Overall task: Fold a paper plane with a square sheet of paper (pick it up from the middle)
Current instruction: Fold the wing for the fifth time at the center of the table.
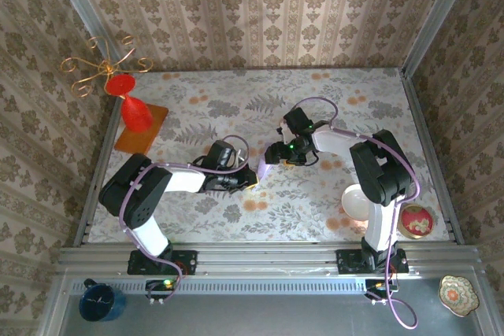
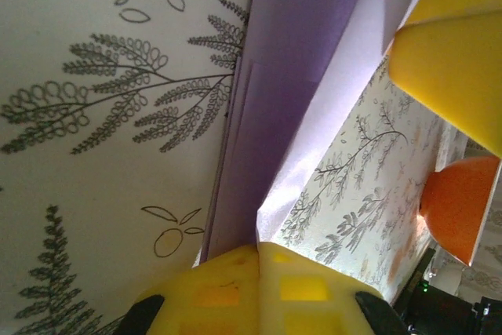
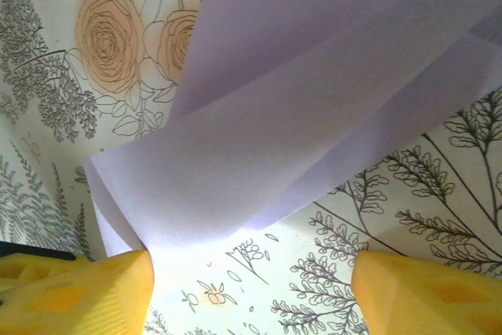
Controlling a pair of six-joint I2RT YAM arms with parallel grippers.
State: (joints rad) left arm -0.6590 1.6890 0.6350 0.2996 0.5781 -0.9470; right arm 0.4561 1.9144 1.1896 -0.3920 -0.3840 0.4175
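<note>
The square sheet of paper (image 1: 263, 169) is pale lilac and folded into long overlapping layers, lying on the flowered cloth between my two grippers. My left gripper (image 2: 259, 268) is shut, its yellow fingers pinching the near end of the paper (image 2: 290, 76) along a crease. In the top view the left gripper (image 1: 239, 180) sits at the paper's left end. My right gripper (image 3: 251, 296) is open, with bare cloth between its fingers, and the folded paper (image 3: 298, 131) lies just ahead, one corner touching the left finger (image 3: 94, 296). From above, the right gripper (image 1: 277, 154) is at the paper's upper right.
A red cone vase (image 1: 135, 112) stands on an orange mat (image 1: 151, 133) at the far left, beside a gold wire ornament (image 1: 98, 68). A white bowl (image 1: 356, 201) and a red dish (image 1: 416, 220) sit near the right arm's base. Papered walls close in the table.
</note>
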